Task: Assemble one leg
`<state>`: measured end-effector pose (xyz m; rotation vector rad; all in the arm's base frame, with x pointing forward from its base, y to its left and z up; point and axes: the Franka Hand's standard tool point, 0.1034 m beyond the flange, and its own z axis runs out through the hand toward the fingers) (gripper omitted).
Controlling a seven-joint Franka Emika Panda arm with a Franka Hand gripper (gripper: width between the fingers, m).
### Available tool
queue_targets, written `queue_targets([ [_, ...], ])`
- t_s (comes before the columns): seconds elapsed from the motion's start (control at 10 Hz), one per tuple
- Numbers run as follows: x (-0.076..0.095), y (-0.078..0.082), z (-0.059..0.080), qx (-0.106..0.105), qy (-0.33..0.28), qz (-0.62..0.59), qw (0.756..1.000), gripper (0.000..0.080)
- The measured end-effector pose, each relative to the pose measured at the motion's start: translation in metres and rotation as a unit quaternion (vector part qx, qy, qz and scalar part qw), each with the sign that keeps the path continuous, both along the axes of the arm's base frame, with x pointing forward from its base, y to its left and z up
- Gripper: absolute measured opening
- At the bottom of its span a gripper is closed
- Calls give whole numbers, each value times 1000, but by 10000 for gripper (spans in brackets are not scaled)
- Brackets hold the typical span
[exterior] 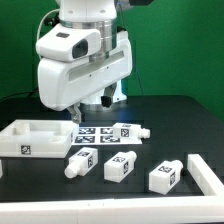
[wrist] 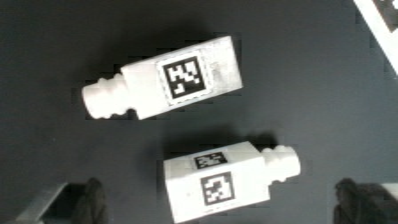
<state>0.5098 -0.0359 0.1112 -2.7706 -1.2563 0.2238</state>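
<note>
In the wrist view my gripper (wrist: 217, 200) is open, with its dark fingers (wrist: 71, 200) far apart. A short white leg with a black tag (wrist: 222, 178) lies on the black table between them, untouched. A second white leg with a threaded end (wrist: 175, 80) lies farther off. In the exterior view three white legs lie in a row at the front: one (exterior: 80, 161), one (exterior: 121, 166) and one (exterior: 165, 175). The arm (exterior: 80, 60) hangs above the table behind them, and its white hand is in plain view.
A large white tray-like furniture part (exterior: 35, 138) lies at the exterior view's left. The marker board (exterior: 105, 132) lies flat behind the legs. Another white part (exterior: 208, 172) sits at the exterior view's right edge. A white edge shows in the wrist view's corner (wrist: 381, 25).
</note>
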Motion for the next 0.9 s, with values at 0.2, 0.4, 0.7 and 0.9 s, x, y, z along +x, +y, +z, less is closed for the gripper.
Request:
queue_targets([
  [0.2, 0, 0, 0, 0, 0, 0, 1000, 649],
  [0.4, 3, -6, 0, -11, -7, -63, 998, 649],
  [0.7, 5, -4, 0, -29, 21, -227, 973, 649],
  [0.9, 5, -3, -1, -28, 19, -224, 974, 649],
])
